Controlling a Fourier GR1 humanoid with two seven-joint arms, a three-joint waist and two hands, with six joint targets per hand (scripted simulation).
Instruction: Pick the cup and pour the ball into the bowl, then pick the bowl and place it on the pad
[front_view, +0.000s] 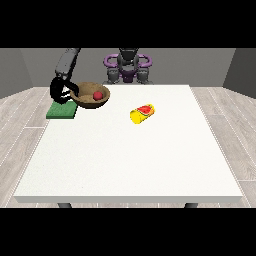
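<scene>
We see one large white counter (130, 160) filling most of the front view, with the robot's torso (128, 67) small behind its far edge. One arm (67, 62) reaches down at the view's left to the counter's far left corner.

One flat green pad (61, 111) lies at that corner, partly over the counter's left edge. One brown wooden bowl (90, 100) sits just beside the pad, its left rim overlapping the pad's right end; we cannot tell whether it rests on the pad or is lifted above it. The bowl tilts a little towards us, so we look into its hollow.

The robot hand at the view's left (59, 91) is black and sits against the bowl's left rim, its fingers curled round that rim, pinching the bowl. We see only this one robot hand; the other shows nowhere.

One yellow cup (143, 113) with a red mark on its side lies tipped over near the counter's middle, well apart from the bowl.

One small red ball (98, 95) rests inside the bowl, towards its right side.
</scene>
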